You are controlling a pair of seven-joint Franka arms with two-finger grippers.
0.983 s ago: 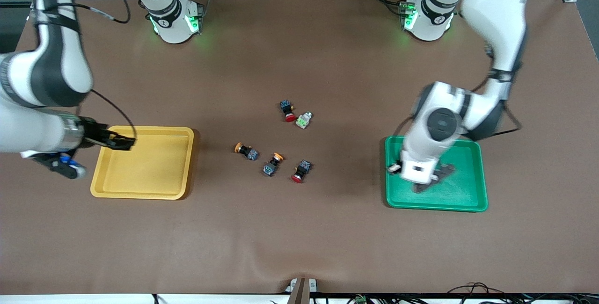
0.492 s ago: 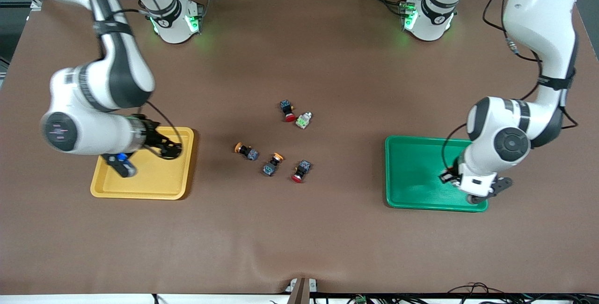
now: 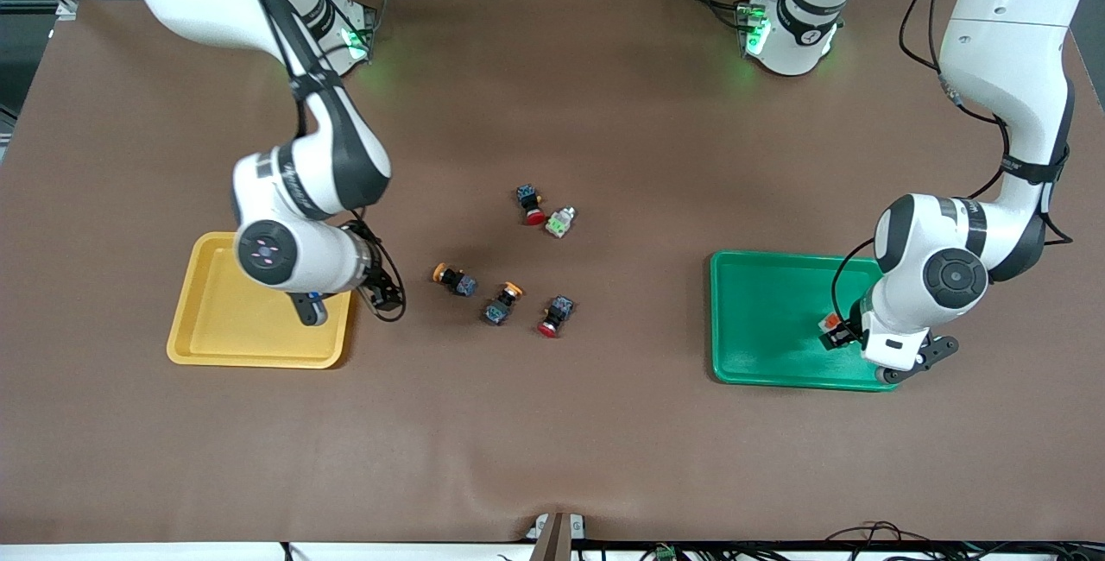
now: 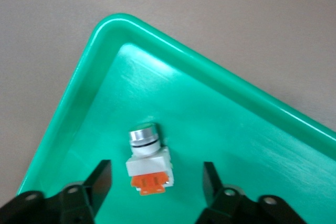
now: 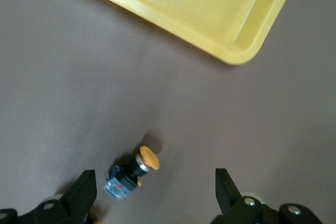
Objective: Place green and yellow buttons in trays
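Buttons are small, hard and light, so they should be easy to lift. Their round caps look smooth and could slip. The boxy body looks like the best place to pinch one.

One pale grey button with an orange block (image 4: 148, 162) lies in the green tray (image 3: 760, 319), near the corner closest to the front camera at the left arm's end. The left gripper (image 4: 156, 178) hangs just over it. Its fingers (image 4: 100, 181) stand apart, one on each side, and do not touch the button. It holds nothing.

The right gripper (image 5: 156, 186) is over the brown table (image 3: 552, 423), just beside the yellow tray (image 3: 216, 345). It is spread wide and holds nothing. Below it lies a dark button with an orange-yellow cap (image 5: 127, 171), apart from the fingers. It looks like the next one to pick up.

A second dark button with an orange-yellow cap (image 3: 502, 302) lies close by, a bit nearer to the front camera. A pale button with a green block (image 3: 559, 221) lies farther from that camera, just beside a red-capped button (image 3: 530, 204). One more red-capped button (image 3: 554, 316) lies near the second orange-yellow one. The yellow tray has no button in it yet.
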